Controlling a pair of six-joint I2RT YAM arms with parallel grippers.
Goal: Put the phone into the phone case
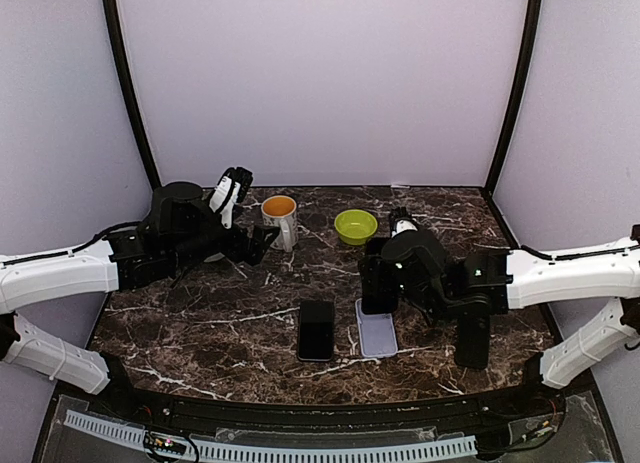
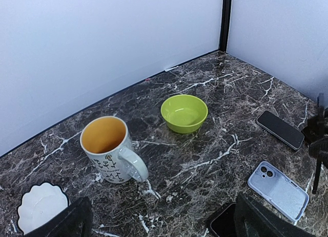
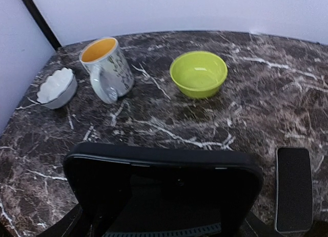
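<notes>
**A:** What do the right fingers (image 3: pixel 64 228) have?

**B:** They appear to clamp a black phone (image 3: pixel 164 196) across its width, with its glossy face tilted up toward the wrist. The left fingers (image 2: pixel 72 221) gape wide and hold nothing.

**A:** And the phone case (image 1: pixel 377 333)?

**B:** It lies flat on the desk (image 1: pixel 200 323), just nearer the arm bases than the black phone. Its long axis runs near-to-far, with the camera cut-out toward the green bowl (image 1: pixel 355 226). It's pale blue, matte and soft-looking, with a raised rim and the hollow side up. The right arm is nearer. Another dark phone (image 1: pixel 316 330) lies just to its left.
</notes>
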